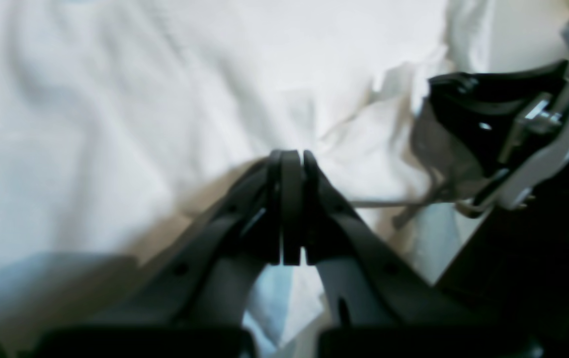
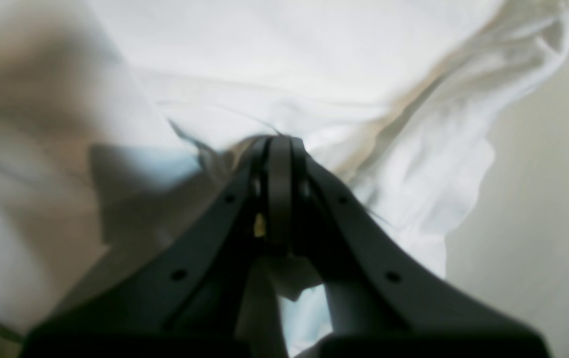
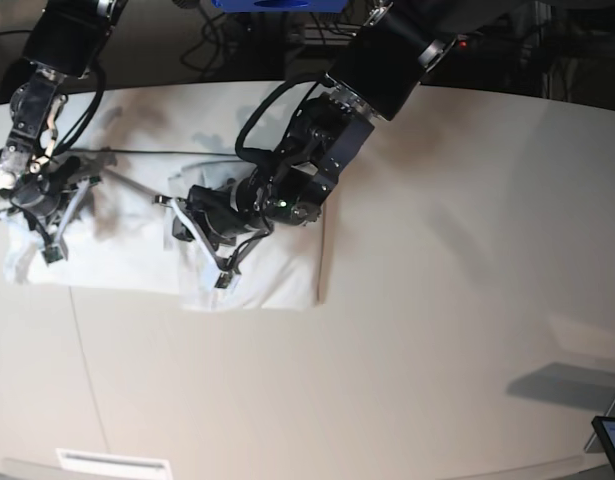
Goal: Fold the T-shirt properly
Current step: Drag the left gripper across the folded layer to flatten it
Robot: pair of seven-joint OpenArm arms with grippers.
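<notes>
The white T-shirt lies wrinkled on the off-white table, spread from the far left to the middle. My left gripper is low over the middle of the cloth. In the left wrist view its jaws are shut, and the T-shirt puckers into folds at their tips. My right gripper is at the cloth's left end. It is also shut, with the T-shirt gathered at its tip and hanging in loose folds to the right.
Bare tabletop borders the cloth and fills the base view's right half. Cables run behind the table's back edge. A dark device sits at the lower right corner. The other arm's black and grey gripper shows in the left wrist view.
</notes>
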